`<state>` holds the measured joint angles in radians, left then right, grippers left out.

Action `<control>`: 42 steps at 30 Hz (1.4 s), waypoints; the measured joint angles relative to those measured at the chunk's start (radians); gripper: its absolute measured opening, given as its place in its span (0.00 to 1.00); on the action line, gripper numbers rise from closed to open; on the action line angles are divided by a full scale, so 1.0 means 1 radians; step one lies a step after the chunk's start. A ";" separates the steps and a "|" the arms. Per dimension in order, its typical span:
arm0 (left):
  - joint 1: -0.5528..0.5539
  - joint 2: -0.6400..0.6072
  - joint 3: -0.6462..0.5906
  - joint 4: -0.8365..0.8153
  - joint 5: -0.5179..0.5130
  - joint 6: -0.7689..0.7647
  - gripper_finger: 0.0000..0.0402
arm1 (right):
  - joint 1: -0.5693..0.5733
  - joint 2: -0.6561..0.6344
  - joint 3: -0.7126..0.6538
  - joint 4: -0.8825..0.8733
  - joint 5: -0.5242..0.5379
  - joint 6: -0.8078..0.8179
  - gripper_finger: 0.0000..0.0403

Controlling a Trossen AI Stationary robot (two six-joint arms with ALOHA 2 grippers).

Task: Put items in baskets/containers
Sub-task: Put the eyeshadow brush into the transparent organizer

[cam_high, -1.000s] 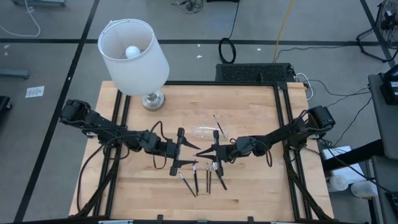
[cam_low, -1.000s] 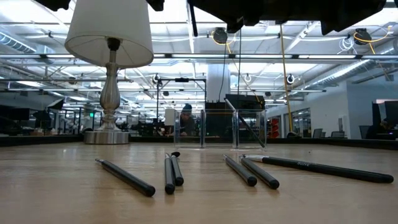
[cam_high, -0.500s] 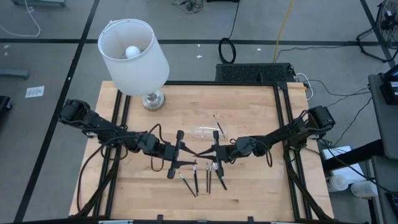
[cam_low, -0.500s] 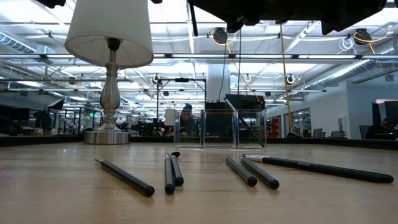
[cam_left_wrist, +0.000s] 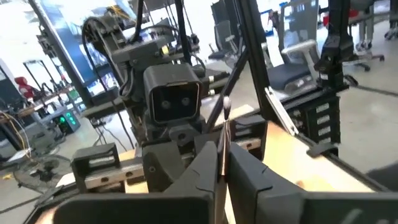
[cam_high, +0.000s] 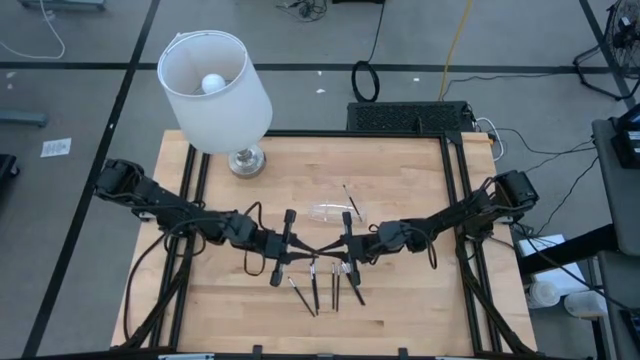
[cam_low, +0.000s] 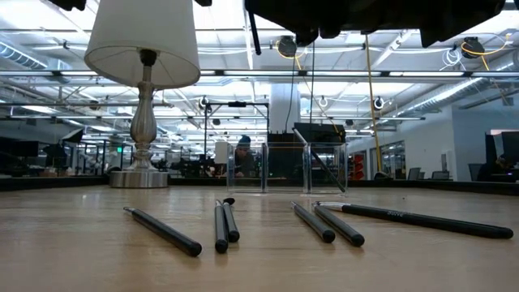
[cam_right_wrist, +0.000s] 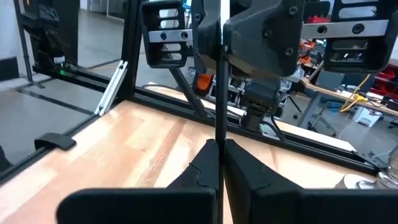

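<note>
A thin dark stick [cam_right_wrist: 219,93] stands roughly upright in the air over the table's middle. My left gripper [cam_high: 312,250] and my right gripper [cam_high: 326,247] meet tip to tip there, and both are shut on it. Its lower end [cam_low: 255,36] pokes out under the grippers in the low view. Several more sticks [cam_high: 325,288] lie flat on the wood near the front edge, just below the grippers. The clear tray [cam_high: 333,212] sits just beyond the grippers, with one stick [cam_high: 350,200] leaning in it. My left gripper pinches the stick's shaft [cam_left_wrist: 222,124] between its two fingertips. It reaches in level from the table's left, with the fingers across the stick. The stick rises above the fingers, tilted a little, clear of the table. My right gripper pinches the same shaft [cam_right_wrist: 219,134] between its two fingertips. It comes in level from the table's right, fingers across the stick. The stick stands straight up past the fingers and is lifted clear.
A lamp with a white shade [cam_high: 215,85] and a metal base [cam_high: 245,160] stands at the far left of the table. Black frame rails [cam_high: 455,200] run along the table's sides. Bare wood [cam_high: 420,300] lies to the right of the loose sticks.
My left gripper has shut from wide open onto the stick that my right gripper holds. Both arms have stayed where they were, and the stick has stayed in the air between them.
</note>
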<state>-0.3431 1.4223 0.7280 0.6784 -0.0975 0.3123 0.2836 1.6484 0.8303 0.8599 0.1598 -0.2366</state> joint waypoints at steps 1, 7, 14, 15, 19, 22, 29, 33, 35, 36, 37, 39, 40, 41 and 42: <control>-0.001 -0.014 0.000 -0.027 -0.001 -0.004 0.04 | 0.000 0.000 0.000 -0.001 0.003 -0.002 0.02; -0.016 -0.105 -0.003 -0.168 -0.008 -0.015 0.04 | -0.001 -0.002 0.000 -0.040 0.082 0.005 0.16; -0.030 -0.199 -0.063 -0.186 -0.130 -0.014 0.04 | -0.001 -0.004 0.000 -0.047 0.083 0.007 0.32; -0.029 -0.218 -0.076 -0.178 -0.162 -0.021 0.04 | -0.001 -0.008 0.000 -0.050 0.084 0.008 0.34; -0.025 -0.345 -0.162 -0.166 -0.246 -0.046 0.04 | 0.012 -0.058 0.000 -0.107 0.087 0.008 0.36; -0.024 -0.461 -0.254 -0.096 -0.239 -0.053 0.04 | 0.033 -0.120 0.000 -0.201 0.085 0.021 0.34; 0.025 -0.617 -0.397 0.012 -0.219 -0.086 0.04 | 0.072 -0.228 -0.016 -0.359 0.159 0.034 0.27; 0.068 -0.618 -0.407 0.011 -0.202 -0.138 0.04 | 0.073 -0.268 -0.045 -0.358 0.156 0.017 0.23; 0.090 -0.608 -0.407 0.015 -0.172 -0.163 0.04 | 0.073 -0.289 -0.060 -0.357 0.157 0.017 0.22; 0.100 -0.603 -0.407 0.016 -0.158 -0.174 0.04 | 0.072 -0.300 -0.068 -0.355 0.157 0.017 0.21; 0.107 -0.598 -0.407 0.017 -0.145 -0.188 0.04 | 0.073 -0.311 -0.079 -0.354 0.154 0.017 0.21; 0.124 -0.570 -0.406 0.050 -0.133 -0.210 0.04 | 0.074 -0.331 -0.096 -0.357 0.152 0.023 0.20; 0.132 -0.548 -0.406 0.067 -0.132 -0.221 0.04 | 0.075 -0.342 -0.105 -0.357 0.151 0.027 0.19; 0.139 -0.519 -0.406 0.088 -0.131 -0.231 0.04 | 0.075 -0.353 -0.113 -0.359 0.151 0.031 0.19; 0.146 -0.489 -0.406 0.112 -0.130 -0.239 0.04 | 0.075 -0.362 -0.116 -0.356 0.152 0.035 0.18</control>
<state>-0.1970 0.9333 0.3218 0.7900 -0.2274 0.0737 0.3584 1.2863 0.7139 0.5038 0.3117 -0.2014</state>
